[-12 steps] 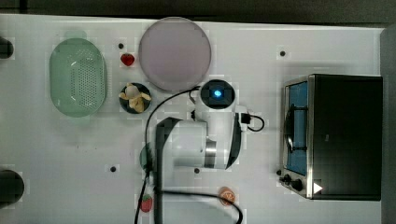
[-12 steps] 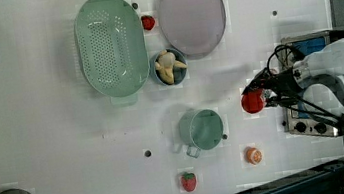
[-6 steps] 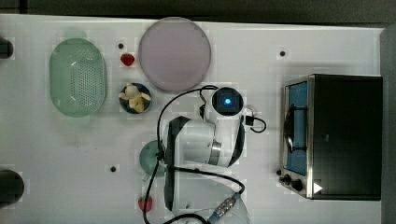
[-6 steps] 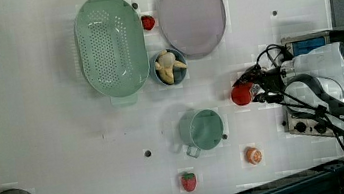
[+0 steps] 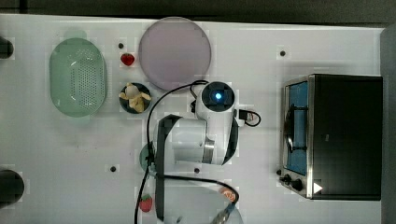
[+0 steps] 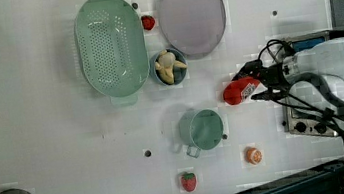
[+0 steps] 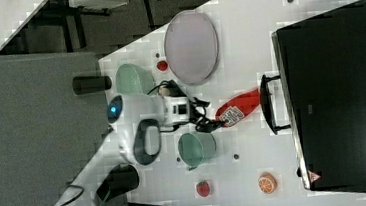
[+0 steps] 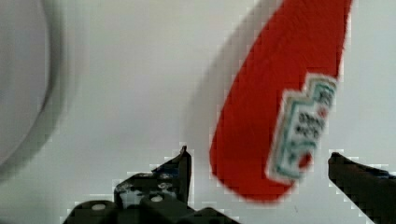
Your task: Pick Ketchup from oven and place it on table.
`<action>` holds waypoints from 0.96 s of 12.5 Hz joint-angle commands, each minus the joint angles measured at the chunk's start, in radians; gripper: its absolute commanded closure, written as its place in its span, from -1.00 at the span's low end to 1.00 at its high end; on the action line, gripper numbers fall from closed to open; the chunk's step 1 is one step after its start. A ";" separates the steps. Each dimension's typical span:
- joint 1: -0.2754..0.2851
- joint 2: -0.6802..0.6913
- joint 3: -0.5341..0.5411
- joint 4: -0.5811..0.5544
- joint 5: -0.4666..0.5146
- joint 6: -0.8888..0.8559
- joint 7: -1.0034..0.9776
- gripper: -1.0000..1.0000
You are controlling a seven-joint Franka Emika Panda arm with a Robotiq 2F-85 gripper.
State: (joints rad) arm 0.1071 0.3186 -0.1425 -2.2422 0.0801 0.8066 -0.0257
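The Ketchup (image 8: 275, 107), a red bottle with a white label, lies on its side on the white table (image 6: 55, 142) (label facing up), just in front of the oven (image 7: 341, 94), whose door is shut.

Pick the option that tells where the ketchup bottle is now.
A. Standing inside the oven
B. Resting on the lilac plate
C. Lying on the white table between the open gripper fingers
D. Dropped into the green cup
C: the ketchup bottle lies on the table, with the gripper fingers spread apart on either side of its base, outside the oven.
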 commanded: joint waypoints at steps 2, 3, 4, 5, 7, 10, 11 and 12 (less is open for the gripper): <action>0.015 -0.210 -0.010 0.207 -0.003 -0.186 0.010 -1.00; 0.015 -0.233 -0.011 0.255 -0.003 -0.248 0.010 -1.00; 0.014 -0.249 -0.011 0.309 -0.005 -0.298 0.010 -1.00; 0.014 -0.259 -0.012 0.358 -0.011 -0.348 0.010 -1.00; 0.015 -0.262 -0.008 0.451 -0.012 -0.435 0.010 -1.00; 0.014 -0.262 -0.010 0.563 -0.013 -0.616 0.010 -1.00; 0.013 -0.262 -0.011 0.594 -0.013 -0.659 0.010 -1.00; 0.012 -0.263 -0.013 0.620 -0.013 -0.699 0.010 -1.00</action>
State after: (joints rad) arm 0.1235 -0.0200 -0.1687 -1.6221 0.0592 0.1357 -0.0206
